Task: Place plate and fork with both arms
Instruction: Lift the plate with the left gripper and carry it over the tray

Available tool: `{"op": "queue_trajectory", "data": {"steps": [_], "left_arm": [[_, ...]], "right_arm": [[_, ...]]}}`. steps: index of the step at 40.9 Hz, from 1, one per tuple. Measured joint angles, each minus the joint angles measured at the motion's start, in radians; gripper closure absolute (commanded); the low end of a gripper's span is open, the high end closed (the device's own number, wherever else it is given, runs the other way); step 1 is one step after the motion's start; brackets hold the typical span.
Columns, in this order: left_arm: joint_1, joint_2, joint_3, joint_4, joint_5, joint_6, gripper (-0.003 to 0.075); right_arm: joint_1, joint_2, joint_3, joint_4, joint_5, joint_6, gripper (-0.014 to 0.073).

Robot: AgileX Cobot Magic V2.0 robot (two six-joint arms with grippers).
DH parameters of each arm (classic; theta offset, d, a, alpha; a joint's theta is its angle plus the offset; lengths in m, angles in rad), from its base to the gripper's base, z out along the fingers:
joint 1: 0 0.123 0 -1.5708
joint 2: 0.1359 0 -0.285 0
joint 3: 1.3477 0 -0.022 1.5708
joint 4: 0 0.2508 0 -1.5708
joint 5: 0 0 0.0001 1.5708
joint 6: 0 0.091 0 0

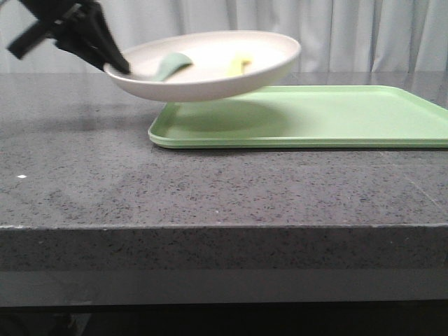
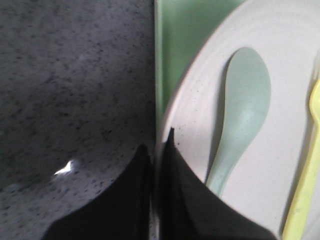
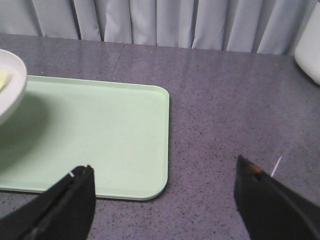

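Note:
My left gripper (image 1: 119, 66) is shut on the rim of the cream plate (image 1: 210, 80) and holds it tilted in the air over the left end of the light-green tray (image 1: 315, 119). In the left wrist view the fingers (image 2: 180, 190) pinch the plate's rim (image 2: 187, 105). The pale yellow fork (image 2: 305, 185) lies in the plate beside a grey-green spoon (image 2: 242, 110); the fork also shows in the front view (image 1: 239, 66). My right gripper (image 3: 165, 172) is open and empty above the tray's corner (image 3: 150, 180). The plate's edge (image 3: 11, 85) shows in the right wrist view.
The tray lies on a dark speckled stone counter (image 1: 210, 189) whose front edge is near the camera. A grey curtain (image 1: 350, 28) hangs behind. A white object (image 3: 309, 47) stands on the counter beyond the tray's far end.

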Motion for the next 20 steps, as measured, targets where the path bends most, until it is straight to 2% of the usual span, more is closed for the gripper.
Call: {"op": "queue_trajectory", "data": {"steps": [9,20], "left_arm": [[-0.131,0.149,-0.182,0.037,0.000,-0.086,0.0738],[-0.203,0.286,-0.369,0.063,0.010,-0.170,0.0738]], "right_arm": [[0.043,0.000,0.000,0.000,0.001,0.000,0.0001],[0.092,0.000,0.000,0.000,0.001,0.000,0.0001]]}}
